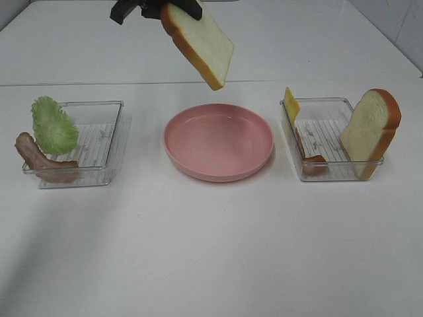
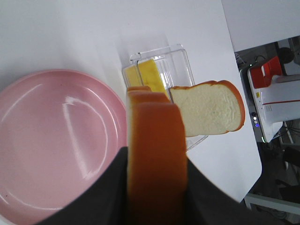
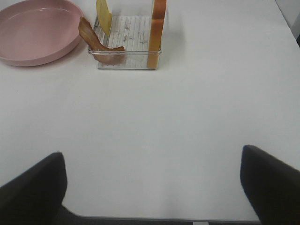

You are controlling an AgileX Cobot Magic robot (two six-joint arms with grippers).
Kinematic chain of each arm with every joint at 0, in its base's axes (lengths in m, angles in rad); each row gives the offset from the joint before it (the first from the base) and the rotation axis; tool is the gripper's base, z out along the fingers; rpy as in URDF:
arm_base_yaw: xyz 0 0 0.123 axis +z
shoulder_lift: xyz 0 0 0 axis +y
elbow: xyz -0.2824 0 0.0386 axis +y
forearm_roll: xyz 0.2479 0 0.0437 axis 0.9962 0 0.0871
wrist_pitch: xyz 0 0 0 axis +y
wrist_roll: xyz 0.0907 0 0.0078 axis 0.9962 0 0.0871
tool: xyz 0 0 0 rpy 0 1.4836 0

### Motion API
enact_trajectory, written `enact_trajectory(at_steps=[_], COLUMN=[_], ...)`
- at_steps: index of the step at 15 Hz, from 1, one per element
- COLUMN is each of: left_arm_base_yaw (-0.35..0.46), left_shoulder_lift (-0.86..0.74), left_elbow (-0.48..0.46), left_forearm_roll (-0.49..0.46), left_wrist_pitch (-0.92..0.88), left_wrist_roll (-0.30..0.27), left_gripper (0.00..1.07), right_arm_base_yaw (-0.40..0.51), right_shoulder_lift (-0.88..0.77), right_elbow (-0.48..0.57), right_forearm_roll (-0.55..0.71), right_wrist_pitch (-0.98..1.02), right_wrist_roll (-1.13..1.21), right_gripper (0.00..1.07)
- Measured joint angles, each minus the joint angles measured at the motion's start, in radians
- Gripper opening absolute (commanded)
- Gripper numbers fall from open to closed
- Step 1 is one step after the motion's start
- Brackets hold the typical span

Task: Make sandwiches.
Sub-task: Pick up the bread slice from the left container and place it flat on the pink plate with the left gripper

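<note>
My left gripper (image 1: 155, 8) is shut on a white bread slice (image 1: 198, 43) with an orange-brown crust. It holds the slice tilted in the air above the far side of the round pink plate (image 1: 218, 142). The left wrist view shows that slice edge-on (image 2: 157, 150) between the dark fingers (image 2: 108, 192). A second bread slice (image 1: 370, 129) leans in the right clear tray (image 1: 324, 132), with a yellow cheese slice (image 1: 291, 102) and a bacon strip (image 1: 314, 162). A green lettuce leaf (image 1: 54, 125) and a bacon strip (image 1: 39, 158) lie in the left tray (image 1: 99, 132). My right gripper (image 3: 151, 154) is open and empty, high over the table in front of the right tray (image 3: 129, 33).
The pink plate (image 2: 51, 140) holds nothing. The table's far edge runs behind the trays. Off the table's right side stands a device with a red part (image 2: 267, 70).
</note>
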Motion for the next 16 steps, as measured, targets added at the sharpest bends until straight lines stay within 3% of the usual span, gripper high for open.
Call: enact_trajectory(at_steps=[11, 16], left_arm_base_yaw=[-0.013, -0.018], left_shoulder_lift=[0.188, 0.274], left_elbow=[0.000, 0.000], left_forearm_roll=[-0.064, -0.147], left_wrist_pitch=[-0.043, -0.137], left_wrist_roll=[0.011, 0.011], left_gripper=[0.13, 0.13], right_arm_base_yaw=[0.000, 0.000], right_shoulder_lift=[0.000, 0.000], right_elbow=[0.000, 0.000], right_forearm_roll=[0.001, 0.001], right_wrist_pitch=[0.000, 0.000], right_wrist_roll=[0.000, 0.000], right_gripper=[0.98, 0.98])
